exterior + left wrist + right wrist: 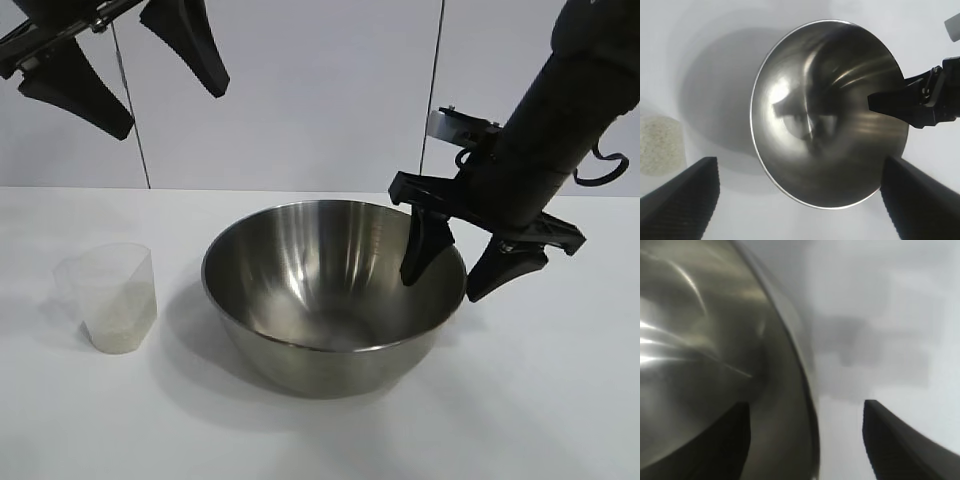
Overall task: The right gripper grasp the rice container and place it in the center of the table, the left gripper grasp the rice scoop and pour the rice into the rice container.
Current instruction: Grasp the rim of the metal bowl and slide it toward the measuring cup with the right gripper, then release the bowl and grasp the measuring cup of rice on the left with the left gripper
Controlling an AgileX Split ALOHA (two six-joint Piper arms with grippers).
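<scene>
The rice container, a wide shiny steel bowl, stands empty near the middle of the white table. My right gripper is open and straddles the bowl's right rim, one finger inside and one outside, with a gap to the rim on both sides. The right wrist view shows the same, the rim passing between the fingers of the right gripper. The rice scoop, a frosted plastic cup holding rice, stands left of the bowl. My left gripper hangs open and empty, high at the top left.
The left wrist view looks down on the bowl, with the rice off to one side and the right arm's finger reaching over the rim. A white panelled wall stands behind the table.
</scene>
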